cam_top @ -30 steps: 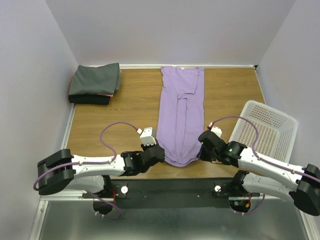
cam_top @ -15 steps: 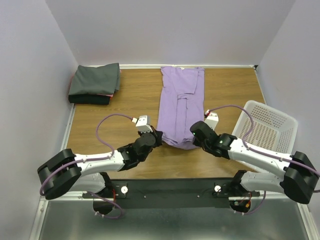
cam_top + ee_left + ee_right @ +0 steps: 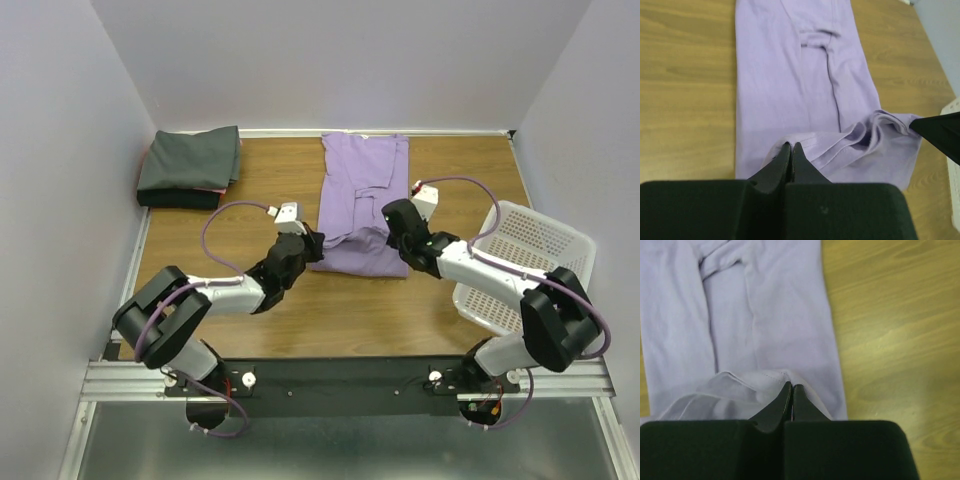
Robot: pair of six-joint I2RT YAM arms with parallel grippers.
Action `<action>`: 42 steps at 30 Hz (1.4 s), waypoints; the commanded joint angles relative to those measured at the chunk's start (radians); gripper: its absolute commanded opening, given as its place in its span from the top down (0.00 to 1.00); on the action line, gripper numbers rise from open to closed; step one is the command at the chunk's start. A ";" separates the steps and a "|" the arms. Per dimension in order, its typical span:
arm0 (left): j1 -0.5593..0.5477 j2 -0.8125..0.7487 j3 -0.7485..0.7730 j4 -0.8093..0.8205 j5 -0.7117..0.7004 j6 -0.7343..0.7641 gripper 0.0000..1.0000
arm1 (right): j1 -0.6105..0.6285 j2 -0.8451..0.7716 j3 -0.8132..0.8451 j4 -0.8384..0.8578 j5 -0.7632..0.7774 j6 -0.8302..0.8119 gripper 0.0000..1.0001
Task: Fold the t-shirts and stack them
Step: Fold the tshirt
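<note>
Clamped fully shut, left gripper (image 3: pixel 791 146) and right gripper (image 3: pixel 791 386) alike, each pinching one corner of the hem of the narrow, folded lavender cloth t-shirt (image 3: pixel 362 190). Hem raised and doubled back over the shirt's lower part, middle of the overhead frame; collar end flat at upper centre on the brown wooden tabletop (image 3: pixel 260 300). Folded dark grey cloth t-shirt (image 3: pixel 190 158) stacked upper left, well apart. White plastic mesh basket (image 3: pixel 540 240) at the right edge.

Item 1: wooden table (image 3: pixel 250 215), brown grain top, enclosed by pale walls (image 3: pixel 350 60) on the left, far and right sides. Item 2: white plastic mesh basket (image 3: pixel 548 252), rectangular with perforated sides, standing at the table's right edge. Item 3: metal rail (image 3: pixel 100 376) along the near edge, with a grey metal surface (image 3: pixel 350 445) below it.
</note>
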 commanded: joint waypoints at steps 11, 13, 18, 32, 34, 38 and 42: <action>0.204 0.332 0.332 0.129 0.303 0.093 1.00 | -0.175 0.279 0.218 0.123 -0.077 -0.144 0.99; 0.220 0.358 0.360 0.128 0.337 0.106 1.00 | -0.184 0.297 0.235 0.125 -0.080 -0.150 0.99; 0.249 0.418 0.423 0.108 0.356 0.116 1.00 | -0.216 0.336 0.260 0.133 -0.100 -0.168 0.99; 0.302 0.486 0.557 -0.055 0.354 0.141 0.45 | -0.248 0.441 0.391 0.136 -0.126 -0.233 0.37; 0.302 0.461 0.557 -0.088 0.327 0.153 0.24 | -0.247 0.428 0.416 0.133 -0.124 -0.248 0.17; 0.302 0.390 0.528 -0.110 0.268 0.181 0.07 | -0.247 0.356 0.404 0.133 -0.156 -0.273 0.07; 0.299 0.337 0.462 -0.116 0.257 0.199 0.07 | -0.247 0.294 0.337 0.134 -0.215 -0.268 0.07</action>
